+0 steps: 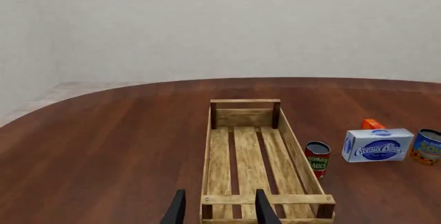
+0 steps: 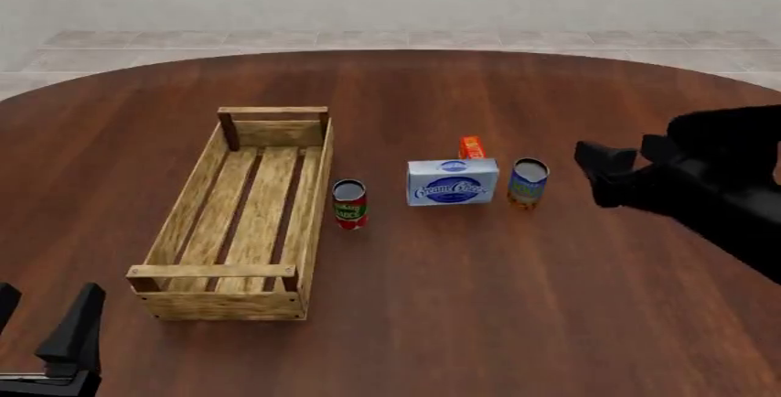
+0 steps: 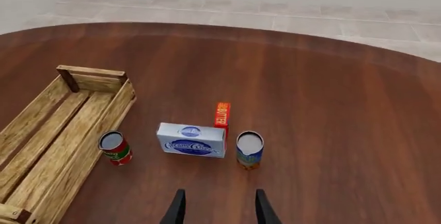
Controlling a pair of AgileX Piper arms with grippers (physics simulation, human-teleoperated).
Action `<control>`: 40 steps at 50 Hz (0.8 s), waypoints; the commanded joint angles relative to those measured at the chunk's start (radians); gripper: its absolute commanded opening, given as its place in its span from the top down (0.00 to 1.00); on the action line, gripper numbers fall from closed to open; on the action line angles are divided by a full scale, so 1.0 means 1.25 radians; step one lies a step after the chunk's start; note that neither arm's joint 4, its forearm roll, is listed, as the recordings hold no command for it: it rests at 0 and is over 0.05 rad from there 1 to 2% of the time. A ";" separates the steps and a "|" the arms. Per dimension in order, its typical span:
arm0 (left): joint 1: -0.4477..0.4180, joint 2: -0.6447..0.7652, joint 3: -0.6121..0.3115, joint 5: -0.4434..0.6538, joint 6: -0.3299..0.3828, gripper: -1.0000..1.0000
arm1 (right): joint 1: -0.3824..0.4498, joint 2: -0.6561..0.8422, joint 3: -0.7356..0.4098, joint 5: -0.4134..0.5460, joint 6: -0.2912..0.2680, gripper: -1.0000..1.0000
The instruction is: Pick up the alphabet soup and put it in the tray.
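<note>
— Dark brown wood is all the tabletop (image 2: 513, 324) shows nearest me. Where do your claws stand?

— My left claw (image 2: 43, 328) sits low at the near left corner, its fingers apart and holding nothing. My right claw (image 2: 606, 173) hangs above the right side of the tabletop, fingers likewise apart and empty.

— And the tray?

— The tray (image 2: 196, 304) lies on the left half, its long sides running from near edge toward far edge; nothing is in it. A red-and-green can (image 2: 349, 204) stands upright just beside its right wall.

— The soup?

— The alphabet soup (image 2: 528, 184) stands upright near the middle of the tabletop, outside the tray, just right of a blue-white cream cheese box (image 2: 452, 182). A small orange box (image 2: 471, 147) stands just behind that, toward the far edge.
</note>
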 commanded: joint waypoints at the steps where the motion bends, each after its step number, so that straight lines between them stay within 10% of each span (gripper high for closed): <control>1: 0.000 0.000 0.000 0.000 0.000 0.00 | 0.008 0.154 -0.114 0.032 -0.015 0.00; 40: 0.000 0.000 0.000 0.000 0.000 0.00 | -0.035 0.474 -0.412 0.174 -0.064 0.00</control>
